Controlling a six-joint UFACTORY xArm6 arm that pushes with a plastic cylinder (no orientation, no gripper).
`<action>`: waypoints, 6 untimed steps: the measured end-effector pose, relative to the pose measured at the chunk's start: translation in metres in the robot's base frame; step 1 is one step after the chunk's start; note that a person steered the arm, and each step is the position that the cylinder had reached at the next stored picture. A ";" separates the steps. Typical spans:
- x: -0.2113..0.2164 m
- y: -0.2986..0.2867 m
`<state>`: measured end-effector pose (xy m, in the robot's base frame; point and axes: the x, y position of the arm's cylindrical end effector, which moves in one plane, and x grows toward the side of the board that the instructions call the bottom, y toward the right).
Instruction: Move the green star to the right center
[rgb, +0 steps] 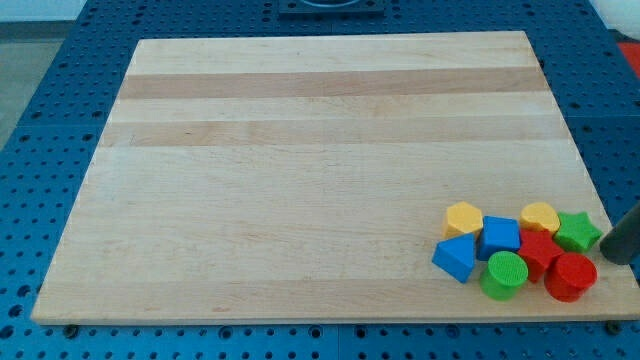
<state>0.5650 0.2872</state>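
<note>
The green star (577, 232) lies near the wooden board's (300, 180) right edge, low in the view, at the right end of a cluster of blocks. My tip (610, 254) is a dark rod end coming in from the view's right edge, just right of and slightly below the green star, close to it or touching it. The red star (540, 250) lies just left of and below the green star. The yellow heart (539, 215) sits to the green star's left.
The cluster also holds a yellow hexagon (463, 218), a blue cube (499, 236), a blue triangle (455, 257), a green cylinder (505, 275) and a red cylinder (571, 276). A blue pegboard table (40, 120) surrounds the board.
</note>
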 end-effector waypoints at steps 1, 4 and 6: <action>0.003 0.000; 0.016 -0.022; 0.005 -0.056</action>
<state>0.5701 0.2314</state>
